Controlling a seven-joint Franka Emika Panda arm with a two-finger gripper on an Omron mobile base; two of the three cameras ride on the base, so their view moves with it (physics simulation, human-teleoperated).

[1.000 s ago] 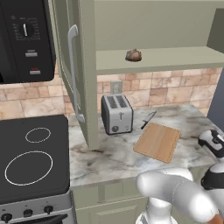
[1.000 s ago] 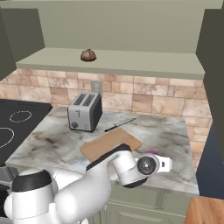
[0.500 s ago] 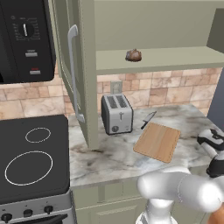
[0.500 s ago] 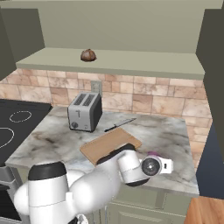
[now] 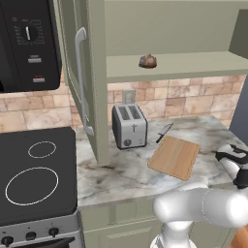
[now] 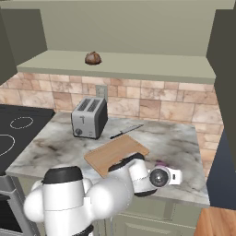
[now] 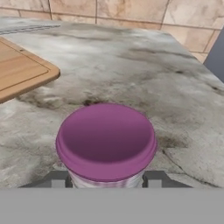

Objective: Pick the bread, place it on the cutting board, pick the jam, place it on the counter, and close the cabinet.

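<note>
Jam [image 7: 106, 142] sits clamped in my pincer [image 7: 106, 178], one fingertip showing at each side of the jar just under its lid, low over the desk [image 7: 144, 83] and just beside the near corner of the cutting board [image 7: 19, 70]. I judge the step in hand to be setting this jar down on the stone, so the care lies in the release: bring the base flat onto the desk before I loosen, keep the jar upright, and land it beside the board, not on its edge, since the board must be free for the bread. I would part the jaws only once the jar rests, then lift straight up so the fingertips do not drag it over. Bread [image 5: 147, 61] lies on the cabinet shelf, well above the board, not yet fetched. Cabinet door [image 5: 77, 77], up and away from the board past the toaster [image 5: 129, 125], stands open.
</note>
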